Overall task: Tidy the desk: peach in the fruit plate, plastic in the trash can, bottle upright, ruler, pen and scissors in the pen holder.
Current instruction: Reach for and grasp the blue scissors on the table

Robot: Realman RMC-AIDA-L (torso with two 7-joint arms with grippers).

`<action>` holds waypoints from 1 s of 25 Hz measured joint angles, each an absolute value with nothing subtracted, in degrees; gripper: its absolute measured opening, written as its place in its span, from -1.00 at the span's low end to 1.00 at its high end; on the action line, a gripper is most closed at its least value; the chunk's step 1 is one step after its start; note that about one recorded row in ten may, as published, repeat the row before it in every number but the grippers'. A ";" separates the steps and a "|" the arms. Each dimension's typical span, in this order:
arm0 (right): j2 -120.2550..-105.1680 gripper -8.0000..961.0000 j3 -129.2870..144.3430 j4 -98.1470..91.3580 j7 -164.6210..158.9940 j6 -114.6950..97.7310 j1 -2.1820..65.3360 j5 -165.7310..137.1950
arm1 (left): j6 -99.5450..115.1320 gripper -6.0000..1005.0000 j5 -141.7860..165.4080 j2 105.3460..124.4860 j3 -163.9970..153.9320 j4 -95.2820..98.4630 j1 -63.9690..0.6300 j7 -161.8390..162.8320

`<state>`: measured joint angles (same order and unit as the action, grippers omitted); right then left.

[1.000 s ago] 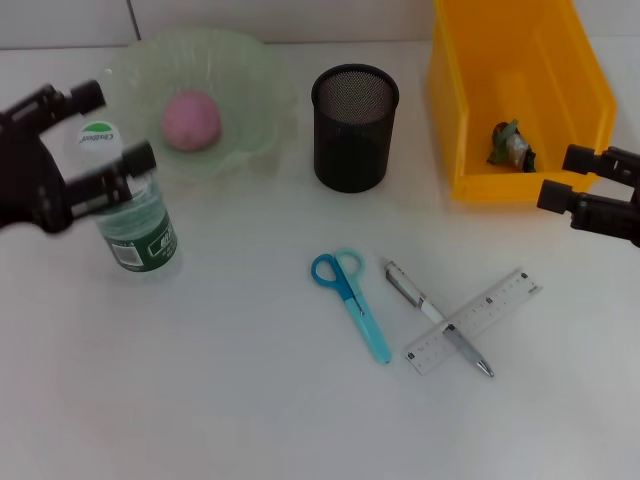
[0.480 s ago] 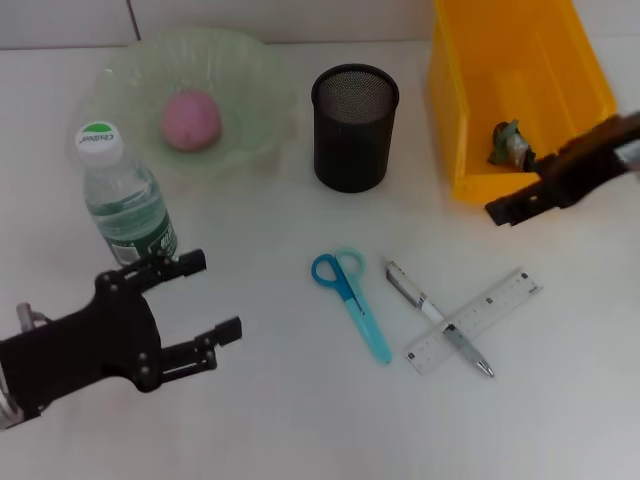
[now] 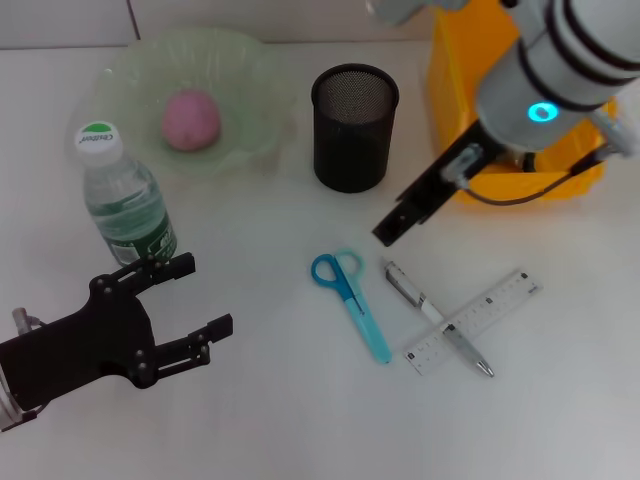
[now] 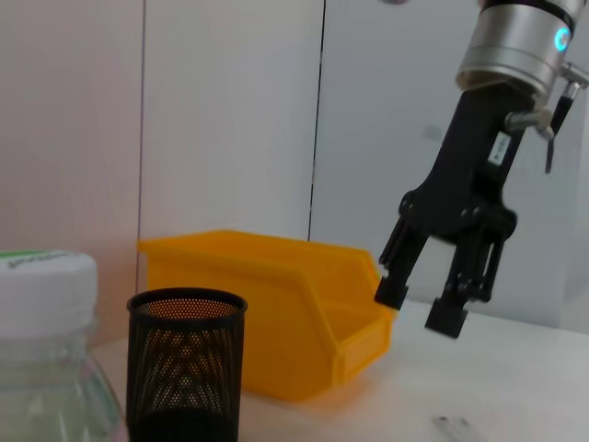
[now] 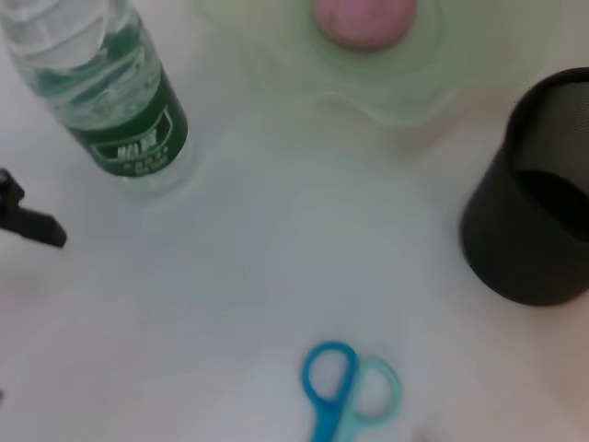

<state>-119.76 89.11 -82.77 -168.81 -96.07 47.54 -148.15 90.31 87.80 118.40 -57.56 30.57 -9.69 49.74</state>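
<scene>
The bottle [image 3: 125, 205] stands upright at the left, beside the green fruit plate [image 3: 255, 70] that holds the pink peach [image 3: 190, 118]. Blue scissors [image 3: 352, 298], a pen [image 3: 432, 313] and a clear ruler [image 3: 480, 318] lying across the pen rest on the table in front of the black mesh pen holder [image 3: 354, 128]. My right gripper [image 3: 393, 228] hangs open above the table between the holder and the pen; the left wrist view shows its fingers apart [image 4: 419, 307]. My left gripper [image 3: 200, 297] is open and empty near the front left, below the bottle. The plastic is hidden behind my right arm.
The yellow trash can [image 3: 447, 90] stands at the back right, partly covered by my right arm. In the right wrist view the bottle [image 5: 110, 83], peach [image 5: 363, 18], pen holder [image 5: 534, 212] and scissors [image 5: 345, 391] lie below.
My left gripper came down and drew back to the front left. My right arm swung from beside the trash can to above the pen and scissors.
</scene>
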 joint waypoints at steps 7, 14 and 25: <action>-119.74 0.71 89.14 -67.55 -169.13 -88.53 52.18 -140.93 | 89.36 0.66 87.81 118.47 -57.55 30.52 -9.89 49.74; -119.92 0.71 87.67 -59.20 -169.35 -85.53 56.56 -140.53 | 89.26 0.66 87.79 118.55 -57.62 30.42 -9.87 49.74; -119.90 0.71 87.64 -48.50 -169.36 -78.69 61.64 -139.52 | 88.98 0.66 87.80 118.56 -57.86 29.79 -10.17 49.75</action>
